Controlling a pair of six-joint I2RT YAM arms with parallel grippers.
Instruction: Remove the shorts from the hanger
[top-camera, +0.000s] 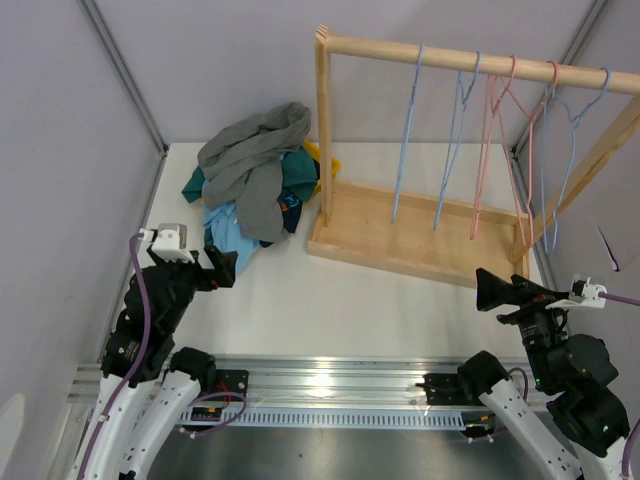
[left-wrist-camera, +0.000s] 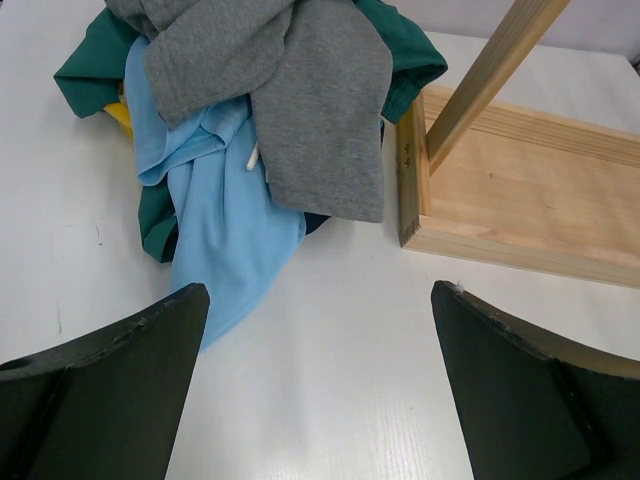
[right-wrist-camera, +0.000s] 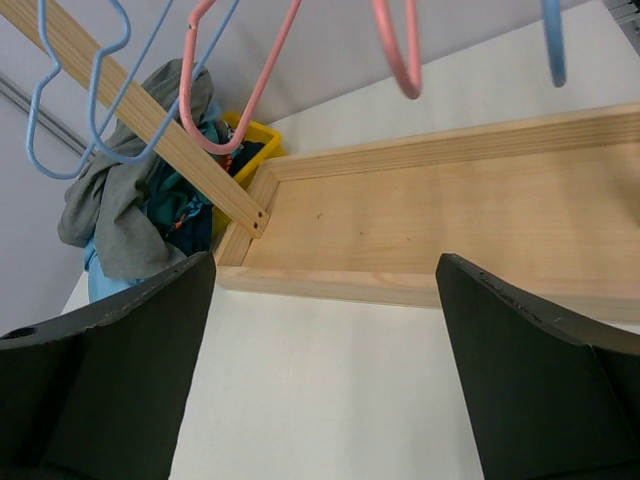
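Note:
The shorts lie in a heap on the table left of the wooden rack (top-camera: 420, 240): grey shorts (top-camera: 255, 150) on top, light blue shorts (top-camera: 228, 235) below, teal-green shorts (top-camera: 195, 183) at the left edge. In the left wrist view the grey (left-wrist-camera: 320, 100), light blue (left-wrist-camera: 215, 215) and teal-green (left-wrist-camera: 90, 60) ones fill the upper left. Several bare hangers, blue (top-camera: 405, 140) and pink (top-camera: 490, 140), hang on the rail. My left gripper (top-camera: 222, 268) is open and empty near the heap's front. My right gripper (top-camera: 492, 290) is open and empty before the rack's base.
A yellow thing (right-wrist-camera: 250, 140) peeks out behind the heap beside the rack's left post (top-camera: 322, 130). The rack's flat base (left-wrist-camera: 530, 190) lies right of the clothes. White walls and metal frame posts close in the table on the left and back.

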